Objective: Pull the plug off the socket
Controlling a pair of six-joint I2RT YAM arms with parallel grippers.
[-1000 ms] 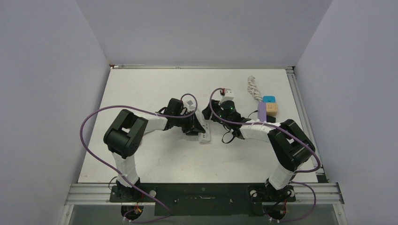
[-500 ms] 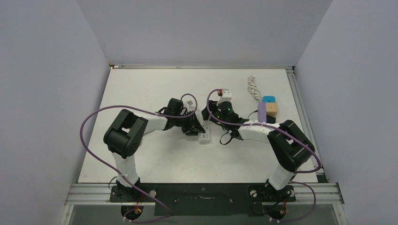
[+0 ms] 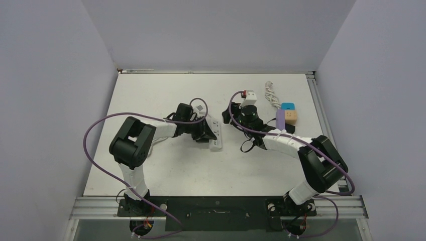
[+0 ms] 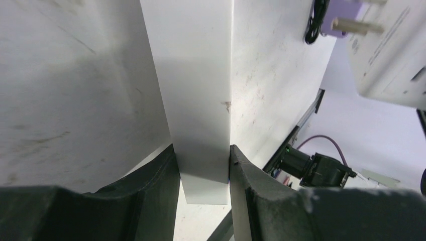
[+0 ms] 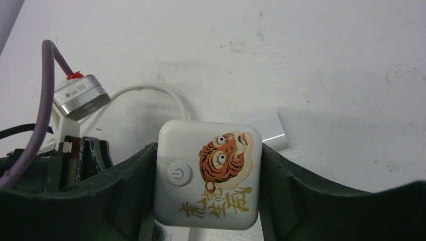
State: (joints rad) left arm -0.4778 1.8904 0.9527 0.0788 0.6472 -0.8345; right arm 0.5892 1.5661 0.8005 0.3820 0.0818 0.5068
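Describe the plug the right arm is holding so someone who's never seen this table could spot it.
Look to the middle of the white table, where the right gripper is closed on a rounded white square block, the plug. Unlike the long plain white power strip in the left gripper, its face carries an orange tiger sticker, gold characters and a round power button.

The table (image 3: 150, 170) is bare along its left and near edges. Mid-table the strip (image 3: 215, 136) and plug (image 3: 247, 99) stand in the way. By the far right corner lie a cord (image 3: 271, 95), blue box (image 3: 288, 106) and tan block (image 3: 291, 116).
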